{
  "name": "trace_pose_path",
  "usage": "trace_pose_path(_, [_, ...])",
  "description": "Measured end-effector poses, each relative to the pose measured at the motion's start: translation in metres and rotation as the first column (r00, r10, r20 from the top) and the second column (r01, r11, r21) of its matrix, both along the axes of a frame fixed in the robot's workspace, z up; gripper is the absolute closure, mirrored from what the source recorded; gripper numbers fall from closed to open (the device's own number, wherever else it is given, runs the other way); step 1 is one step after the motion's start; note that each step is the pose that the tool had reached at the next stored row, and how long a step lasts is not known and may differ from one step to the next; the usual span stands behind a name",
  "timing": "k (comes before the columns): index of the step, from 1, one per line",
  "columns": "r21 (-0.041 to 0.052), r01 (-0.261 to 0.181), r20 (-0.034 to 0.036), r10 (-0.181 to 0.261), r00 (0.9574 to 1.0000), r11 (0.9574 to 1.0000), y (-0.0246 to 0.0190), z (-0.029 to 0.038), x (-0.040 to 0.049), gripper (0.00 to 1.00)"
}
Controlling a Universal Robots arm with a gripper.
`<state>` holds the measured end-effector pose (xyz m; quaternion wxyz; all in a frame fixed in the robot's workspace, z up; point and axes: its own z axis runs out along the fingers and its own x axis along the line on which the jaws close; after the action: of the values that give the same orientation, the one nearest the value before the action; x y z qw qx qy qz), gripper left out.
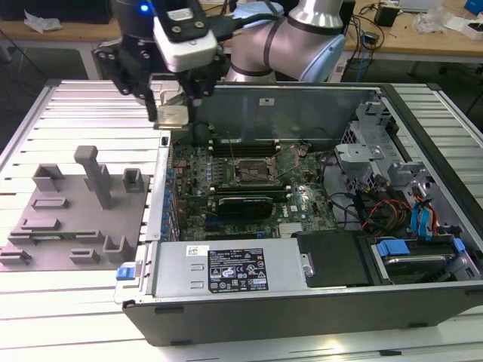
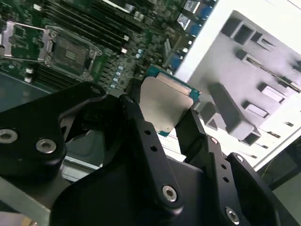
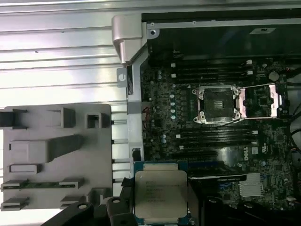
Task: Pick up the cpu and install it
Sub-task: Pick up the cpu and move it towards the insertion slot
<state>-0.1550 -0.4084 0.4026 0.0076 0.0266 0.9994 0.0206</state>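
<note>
CPU (image 3: 161,195) status: small flat square chip, pale silver metal lid, green rim, held in the air. Black computer case (image 1: 317,313) lies on its side with the panel off, so the green motherboard (image 1: 226,207) faces up for top-down access. Grey moulded parts tray (image 1: 68,226) sits just beside it, on the exterior view's left. Black two-finger gripper (image 2: 162,106) clamps the chip's opposite edges, lid up and level, presumably keeping contacts down. Chip hangs over the case's tray-side wall, well apart from the square socket (image 3: 217,104), whose frame stands open.

One corner of the cpu (image 2: 164,103) — behind a finger (image 2: 190,134) of the hand (image 2: 163,108)
</note>
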Motion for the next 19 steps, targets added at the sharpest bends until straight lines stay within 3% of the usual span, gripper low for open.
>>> trace_pose_path(6, [0.0000,0.000,-0.0017,0.000,1.0000,1.0000,0.0001,-0.0002,0.0320,0.46])
trace_pose_path(8, [0.0000,0.000,-0.0028,0.000,1.0000,1.0000,0.0001,-0.0004,0.0508,0.46])
trace_pose_path(9, [0.0000,0.000,-0.0029,0.000,1.0000,1.0000,0.0000,-0.0004,0.0558,0.46])
trace_pose_path(13, [0.0002,0.000,-0.0027,0.000,1.0000,1.0000,0.0001,-0.0007,0.0561,0.46])
trace_pose_path(19, [-0.0001,0.000,-0.0047,0.000,1.0000,1.0000,0.0002,-0.0127,0.0627,0.46])
